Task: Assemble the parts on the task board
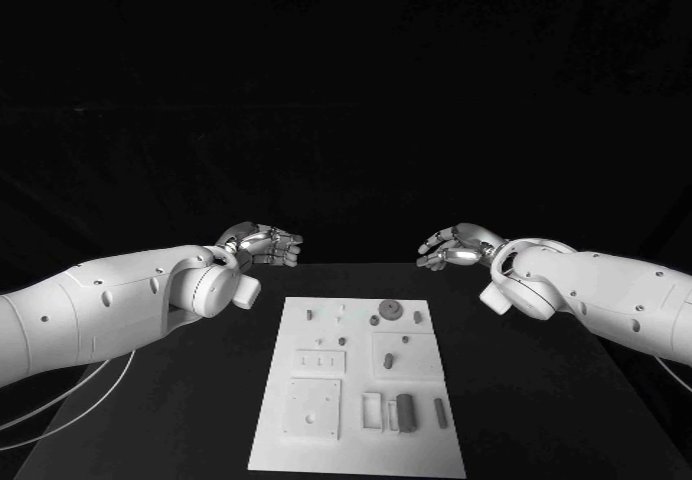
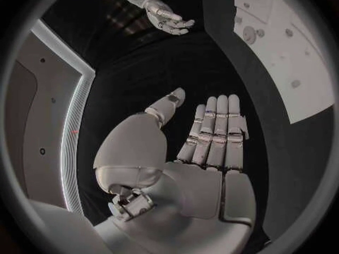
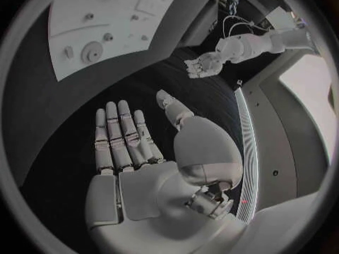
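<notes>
Both hands hover empty beyond the task board.

We see both arms raised, reaching toward 12 o'clock. Left hand at 11 o'clock, right hand at 1 o'clock; both empty, fingers extended.
</notes>
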